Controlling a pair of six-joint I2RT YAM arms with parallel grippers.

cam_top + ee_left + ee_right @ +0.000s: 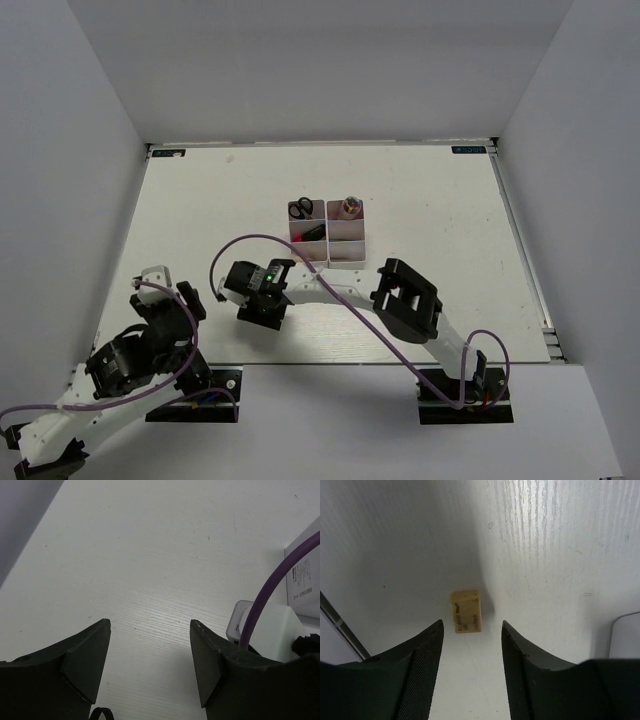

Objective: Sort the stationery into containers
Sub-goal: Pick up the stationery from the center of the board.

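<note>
The white bins (327, 241) stand mid-table in two columns. Black-handled scissors (300, 209) stand in the far-left bin, a small pinkish-tan item (350, 207) in the far-right one, and a magenta marker (313, 232) in the middle-left one. My right gripper (235, 292) hovers left of the bins, low over the table. In the right wrist view it (472, 624) is open, and the small tan piece (465, 611) lies flat just beyond its fingertips, between their lines. My left gripper (166, 288) is open and empty (150, 622) near the front left.
The right arm's white link and purple cable (330, 290) stretch across the front of the table. They also show in the left wrist view (265, 620), with a white labelled box edge (304, 575) behind. A pale rounded edge (626, 636) sits at the right of the right wrist view.
</note>
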